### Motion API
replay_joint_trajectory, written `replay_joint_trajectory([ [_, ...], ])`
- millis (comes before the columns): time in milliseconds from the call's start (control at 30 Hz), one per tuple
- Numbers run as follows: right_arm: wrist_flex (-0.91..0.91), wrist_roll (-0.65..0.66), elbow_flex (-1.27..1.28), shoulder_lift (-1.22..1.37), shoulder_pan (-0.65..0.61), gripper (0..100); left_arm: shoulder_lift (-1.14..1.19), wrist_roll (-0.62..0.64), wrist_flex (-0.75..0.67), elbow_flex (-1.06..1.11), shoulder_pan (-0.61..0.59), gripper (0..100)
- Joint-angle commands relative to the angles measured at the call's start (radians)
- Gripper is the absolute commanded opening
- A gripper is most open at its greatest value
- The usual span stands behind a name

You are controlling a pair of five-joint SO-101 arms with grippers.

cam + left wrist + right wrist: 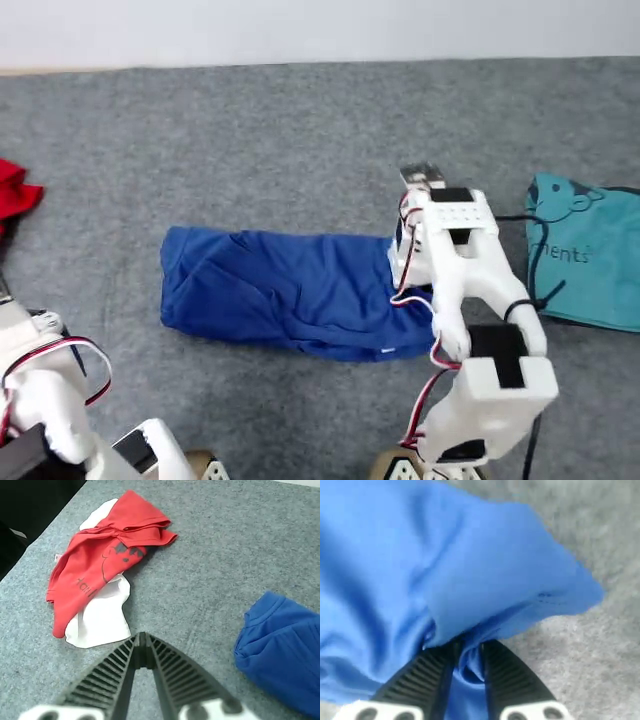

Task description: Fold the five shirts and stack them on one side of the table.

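A blue shirt (290,290) lies folded lengthwise across the middle of the grey table. My right gripper (466,652) is shut on a fold of the blue shirt (445,565) at its right end; the right arm (455,260) stands over that end. My left gripper (144,647) is shut with nothing in it, raised at the front left, and points at a red shirt (105,555) lying on a white shirt (102,617). A corner of the blue shirt (282,650) shows beside it. A teal shirt (585,250) lies folded at the table's right edge.
A bit of the red shirt (15,190) shows at the table's left edge. The left arm (50,400) sits at the front left corner. Bare grey mat (300,130) stretches behind the blue shirt up to the back wall.
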Motion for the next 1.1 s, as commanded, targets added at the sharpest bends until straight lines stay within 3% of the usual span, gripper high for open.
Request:
replay_joint_trajectory([
  [0, 0.065, 0.023, -0.112, -0.104, -0.070, 1.0, 0.002, -0.011, -0.020, 0.001, 0.000, 0],
  [567, 0.070, 0.021, -0.367, -0.094, -0.509, 1.0, -0.025, -0.011, -0.012, -0.002, 0.000, 0],
  [1067, 0.053, 0.026, -0.890, 0.363, -0.733, 0.9, -0.258, -0.009, -0.014, 0.107, 0.000, 0],
])
